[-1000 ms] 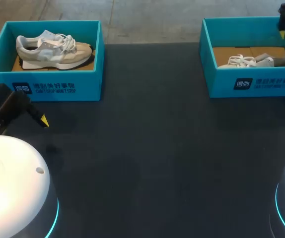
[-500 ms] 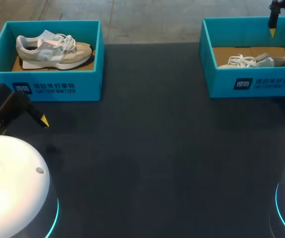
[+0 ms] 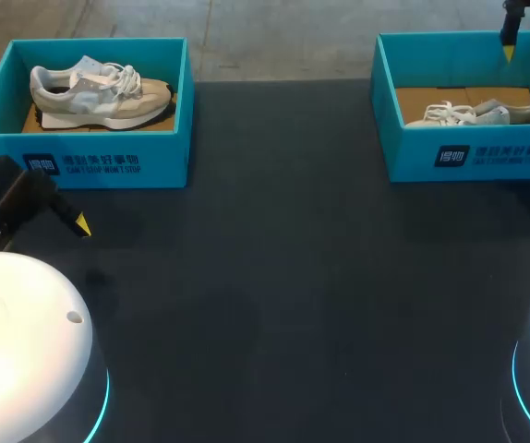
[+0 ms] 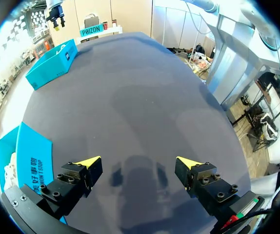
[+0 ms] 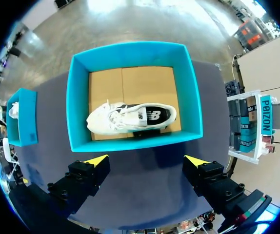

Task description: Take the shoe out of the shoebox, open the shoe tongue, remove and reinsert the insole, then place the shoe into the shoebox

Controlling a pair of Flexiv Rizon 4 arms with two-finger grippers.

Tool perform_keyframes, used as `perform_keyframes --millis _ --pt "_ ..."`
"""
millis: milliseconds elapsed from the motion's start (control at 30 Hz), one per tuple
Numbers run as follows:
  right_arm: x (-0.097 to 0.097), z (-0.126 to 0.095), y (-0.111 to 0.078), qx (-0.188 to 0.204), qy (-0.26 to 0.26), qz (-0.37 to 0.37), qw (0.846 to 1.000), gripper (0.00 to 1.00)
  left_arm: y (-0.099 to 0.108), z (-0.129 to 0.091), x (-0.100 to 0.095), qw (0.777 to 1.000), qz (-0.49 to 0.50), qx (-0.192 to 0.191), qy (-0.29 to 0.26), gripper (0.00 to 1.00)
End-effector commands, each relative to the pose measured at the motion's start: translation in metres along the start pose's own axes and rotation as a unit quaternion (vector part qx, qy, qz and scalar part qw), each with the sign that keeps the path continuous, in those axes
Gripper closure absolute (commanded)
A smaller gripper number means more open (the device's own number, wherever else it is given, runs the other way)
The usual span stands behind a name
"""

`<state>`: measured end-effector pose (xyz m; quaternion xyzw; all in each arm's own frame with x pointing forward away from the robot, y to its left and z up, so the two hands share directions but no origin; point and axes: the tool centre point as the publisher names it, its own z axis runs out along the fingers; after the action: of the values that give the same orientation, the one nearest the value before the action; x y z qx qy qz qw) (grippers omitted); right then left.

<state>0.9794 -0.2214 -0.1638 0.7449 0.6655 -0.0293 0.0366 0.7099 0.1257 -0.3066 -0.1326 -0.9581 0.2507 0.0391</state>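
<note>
Two teal shoeboxes stand on the dark table. The left shoebox [image 3: 108,166] holds a beige and grey sneaker [image 3: 99,92]. In the right shoebox [image 3: 473,155] [image 5: 132,141] lies a white sneaker [image 3: 477,113] [image 5: 130,117] upright on brown cardboard. My right gripper [image 3: 508,46] [image 5: 146,161] hangs open high above that box's near side, looking straight down on the shoe, with nothing between its fingers. My left gripper [image 3: 39,231] [image 4: 139,163] stands open over bare table, just in front of the left shoebox [image 4: 30,163].
The dark table [image 3: 283,277] stretches wide between and in front of the two boxes. White arm bases [image 3: 25,341] sit at the front left and front right corners. My right arm's gripper [image 4: 56,10] shows far off above the right shoebox [image 4: 52,66].
My right gripper has shifted a little to the left and higher above the right shoebox. The left arm, both shoes and both boxes have stayed put.
</note>
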Motion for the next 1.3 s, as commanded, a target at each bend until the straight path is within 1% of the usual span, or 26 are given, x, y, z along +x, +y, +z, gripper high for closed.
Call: perform_keyframes --millis 33,200,267,333,367,433,533,567,667,767,967,1033,1233,1300 --pt "0.0 0.0 -0.001 0.0 0.001 0.0 1.0 0.0 0.0 0.0 0.001 1.0 0.0 -0.001 0.0 0.0" --pt "0.0 0.0 -0.001 0.0 0.001 0.0 1.0 0.0 0.0 0.0 0.001 1.0 0.0 -0.001 0.0 0.0" --pt "0.0 0.0 -0.001 0.0 0.001 0.0 1.0 0.0 0.004 -0.005 -0.005 1.0 -0.003 -0.002 0.0 0.0" --pt "0.0 0.0 -0.001 0.0 0.001 0.0 1.0 0.0 0.009 -0.013 -0.01 1.0 -0.001 -0.007 0.005 0.0" --pt "0.0 0.0 -0.001 0.0 0.001 0.0 1.0 0.0 0.011 -0.017 -0.012 1.0 0.007 -0.015 0.001 0.0" --pt "0.0 0.0 -0.001 0.0 0.001 0.0 1.0 0.0 0.015 -0.029 -0.017 0.999 0.031 -0.017 0.012 0.0" --pt "0.0 0.0 -0.001 0.0 0.001 0.0 1.0 0.0 0.024 -0.044 -0.026 0.996 0.079 -0.033 0.017 0.0" --pt "0.0 0.0 -0.001 0.0 0.001 0.0 1.0 0.0 0.027 -0.049 -0.031 0.995 0.095 -0.041 0.013 0.0" --pt "0.0 0.0 -0.001 0.0 0.001 0.0 1.0 0.0 0.038 -0.063 -0.044 0.989 0.142 -0.045 0.027 0.0" --pt "0.0 0.0 -0.001 0.0 0.001 0.0 1.0 0.0 0.047 -0.075 -0.06 0.982 0.177 -0.052 0.03 0.0" --pt "0.0 0.0 -0.001 0.0 0.001 0.0 1.0 0.0 0.065 -0.103 -0.089 0.965 0.25 -0.075 0.022 0.0" --pt "0.0 0.0 -0.001 0.0 0.001 0.0 1.0 0.0 0.07 -0.112 -0.102 0.96 0.263 -0.094 0.02 0.0" --pt "0.0 0.0 -0.001 0.0 0.001 0.0 1.0 0.0 0.086 -0.142 -0.14 0.946 0.305 -0.107 0.027 0.0" --pt "0.0 0.0 -0.001 0.0 0.001 0.0 1.0 0.0 0.092 -0.149 -0.151 0.938 0.323 -0.119 0.035 0.0"
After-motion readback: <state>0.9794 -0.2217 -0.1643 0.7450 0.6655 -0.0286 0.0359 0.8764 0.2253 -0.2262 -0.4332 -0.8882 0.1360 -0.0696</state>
